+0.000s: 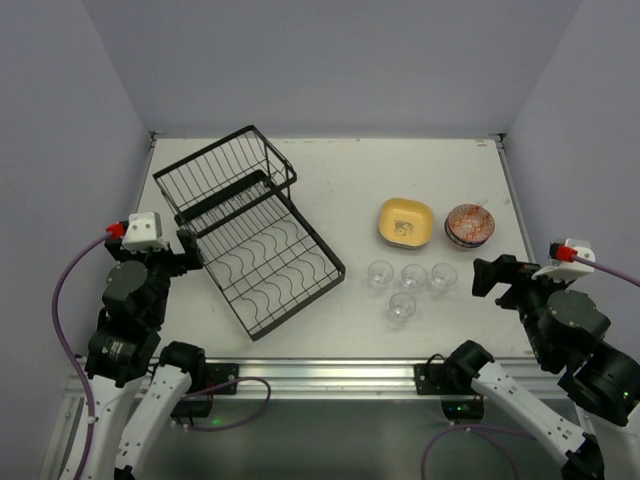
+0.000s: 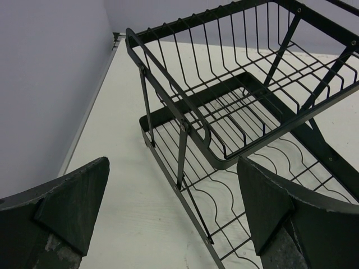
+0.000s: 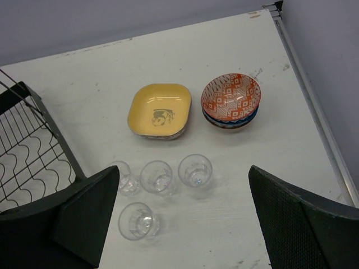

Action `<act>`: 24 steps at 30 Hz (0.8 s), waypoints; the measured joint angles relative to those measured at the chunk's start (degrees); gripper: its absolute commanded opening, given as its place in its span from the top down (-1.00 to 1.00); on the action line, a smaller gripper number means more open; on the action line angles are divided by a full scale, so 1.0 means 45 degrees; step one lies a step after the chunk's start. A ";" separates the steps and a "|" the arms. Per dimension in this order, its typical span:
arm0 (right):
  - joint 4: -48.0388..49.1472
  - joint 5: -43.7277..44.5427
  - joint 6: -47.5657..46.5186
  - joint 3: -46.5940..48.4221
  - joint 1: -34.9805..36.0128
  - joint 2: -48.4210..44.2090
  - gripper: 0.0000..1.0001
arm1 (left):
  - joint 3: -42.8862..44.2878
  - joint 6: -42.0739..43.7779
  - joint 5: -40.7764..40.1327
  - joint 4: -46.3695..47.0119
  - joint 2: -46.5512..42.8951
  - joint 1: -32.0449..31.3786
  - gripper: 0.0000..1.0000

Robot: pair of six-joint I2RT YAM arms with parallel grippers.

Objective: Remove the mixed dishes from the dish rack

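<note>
A: Well, how do the hands stand?
B: Both spread wide. First the left hand (image 2: 171, 213), beside the black wire dish rack (image 1: 250, 232). Right of the rack sit a yellow rounded-square plate (image 1: 405, 222), four clear glass cups (image 1: 414, 276) and stacked patterned bowls (image 1: 470, 225), then the right hand (image 3: 185, 218).

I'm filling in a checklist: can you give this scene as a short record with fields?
rack: empty, left side of table
plates: stacked right of rack, yellow on top
bowls: stacked right of plates, red-patterned on top
cups: four, on table, three in a row, one nearer
left hand: open, empty, by rack
right hand: open, empty, by cups
</note>
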 measured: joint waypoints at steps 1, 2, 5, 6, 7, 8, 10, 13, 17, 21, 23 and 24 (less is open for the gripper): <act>-0.0024 0.0005 0.0015 -0.0005 0.0000 0.0000 -0.98 | 0.0039 0.0000 0.0024 -0.0039 -0.0034 0.0000 -1.00; -0.0053 0.0010 0.0034 -0.0010 -0.0005 0.0000 -0.98 | 0.0078 0.0044 0.0034 -0.0068 -0.0097 0.0000 -1.00; -0.0087 0.0010 0.0044 -0.0034 -0.0005 0.0000 -0.98 | 0.0131 0.0141 0.0044 -0.0131 -0.0379 0.0000 -1.00; -0.0097 0.0010 0.0053 -0.0053 0.0000 0.0000 -0.98 | 0.0155 0.0151 0.0053 -0.0146 -0.0481 0.0000 -1.00; -0.0102 0.0015 0.0073 -0.0073 0.0000 -0.0005 -0.98 | 0.0185 0.0175 0.0063 -0.0141 -0.0578 0.0000 -1.00; -0.0097 0.0015 0.0083 -0.0107 0.0000 -0.0010 -0.98 | 0.0214 0.0233 0.0078 -0.0141 -0.0665 0.0000 -1.00; -0.0097 0.0015 0.0087 -0.0189 0.0000 -0.0010 -0.98 | 0.0282 0.0330 0.0102 -0.0146 -0.0777 0.0000 -1.00; -0.0102 0.0015 0.0087 -0.0282 0.0000 -0.0010 -0.98 | 0.0389 0.0398 0.0112 -0.0199 -0.0787 0.0000 -1.00; -0.0107 0.0034 0.0107 -0.0306 -0.0005 -0.0015 -0.98 | 0.0447 0.0432 0.0121 -0.0306 -0.0787 0.0000 -1.00; -0.0107 0.0058 0.0131 -0.0306 0.0000 -0.0102 -0.98 | 0.0491 0.0432 0.0175 -0.0340 -0.0772 0.0000 -1.00; -0.0097 0.0063 0.0131 -0.0311 0.0000 -0.0189 -0.98 | 0.0549 0.0437 0.0189 -0.0345 -0.0733 0.0000 -1.00; -0.0097 0.0068 0.0131 -0.0311 0.0000 -0.0219 -0.98 | 0.0593 0.0437 0.0204 -0.0350 -0.0699 0.0000 -1.00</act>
